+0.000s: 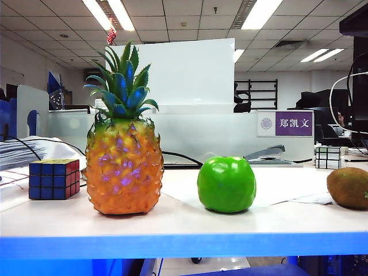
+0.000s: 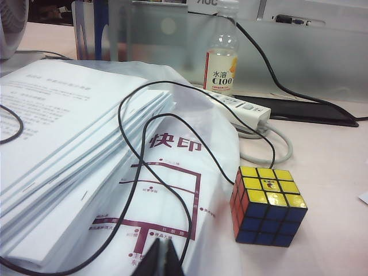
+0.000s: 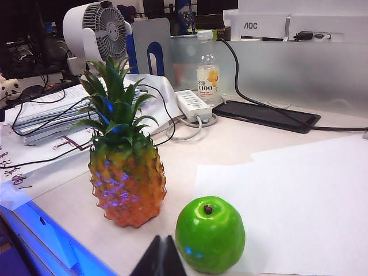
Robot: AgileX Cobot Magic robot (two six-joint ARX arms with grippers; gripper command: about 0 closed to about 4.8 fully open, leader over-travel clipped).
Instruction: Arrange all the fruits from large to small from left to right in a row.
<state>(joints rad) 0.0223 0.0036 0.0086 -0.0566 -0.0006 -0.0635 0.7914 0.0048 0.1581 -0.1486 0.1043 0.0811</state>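
Fruits sit in a row along the front of the white table (image 1: 172,227): the pineapple (image 1: 124,167) stands upright left of centre in the exterior view, its spiky green crown reaching toward the top of the frame; the green apple (image 1: 226,184) is just right of centre, well apart from it; and the brown kiwi (image 1: 348,187) lies at the far right edge, partly cut off by the frame. So big to small, left to right, that is how they lie now.

At the left of that view a Rubik's cube (image 1: 53,179) rests near the pineapple, not touching it. Only the right arm shows in this view.

Over on the left wrist view, the left gripper (image 2: 164,259) peeks in at the bottom centre, its dark fingertips pressed together with nothing between them. It hangs over a stack of printed paper (image 2: 63,144) crossed by a black cable (image 2: 129,161), with the cube a little to the right of it in the frame. A clear bottle with a yellow label (image 2: 221,60) stands at the upper middle, beside a white power strip (image 2: 241,106).

The right wrist view shows the right gripper (image 3: 161,259) at the bottom centre, tips also closed tight and empty, sitting low between the pineapple and the apple. The apple rests on the edge of a white sheet (image 3: 299,195).
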